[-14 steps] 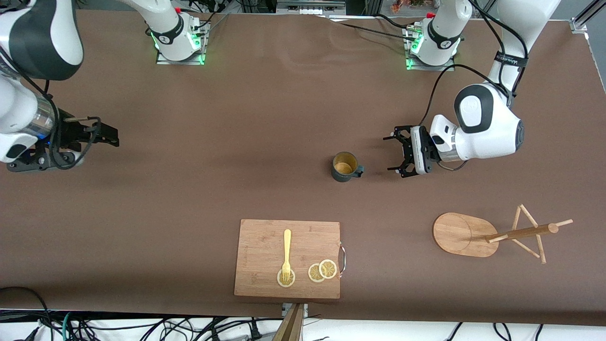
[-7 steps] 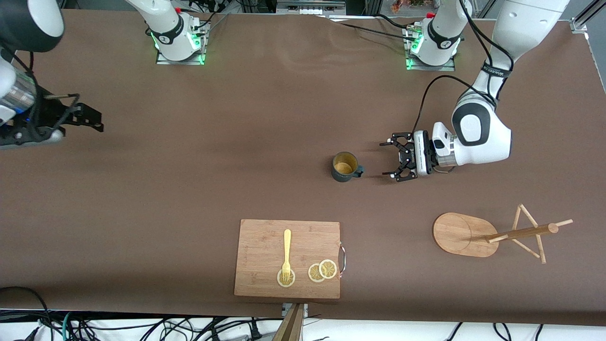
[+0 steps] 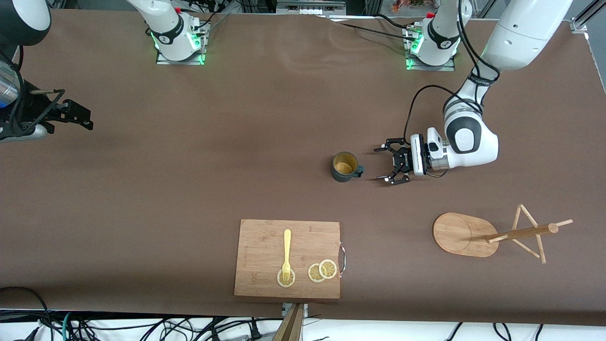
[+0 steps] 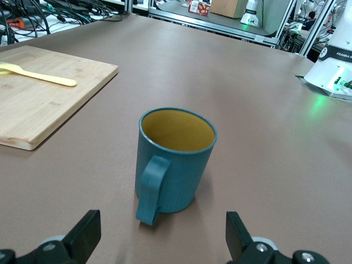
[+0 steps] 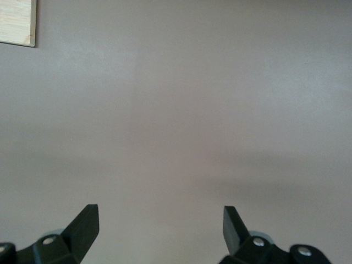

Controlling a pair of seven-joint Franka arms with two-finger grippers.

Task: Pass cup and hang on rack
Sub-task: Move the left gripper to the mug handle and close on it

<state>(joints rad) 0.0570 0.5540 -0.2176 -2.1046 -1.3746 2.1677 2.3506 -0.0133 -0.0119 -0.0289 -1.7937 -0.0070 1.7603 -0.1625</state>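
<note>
A brown cloth (image 3: 246, 118) covers the whole table, smooth and evenly lit, with soft shadows on it. Along the edge nearest the front camera many black cables (image 3: 142, 327) lie on a white surface, and a wooden bar (image 3: 291, 324) stands there at the middle. At the opposite edge, metal frames (image 3: 310, 6) and more cables show. In the left wrist view, another bench (image 4: 231, 19) with a cardboard box (image 4: 226, 7) stands in the room.
</note>
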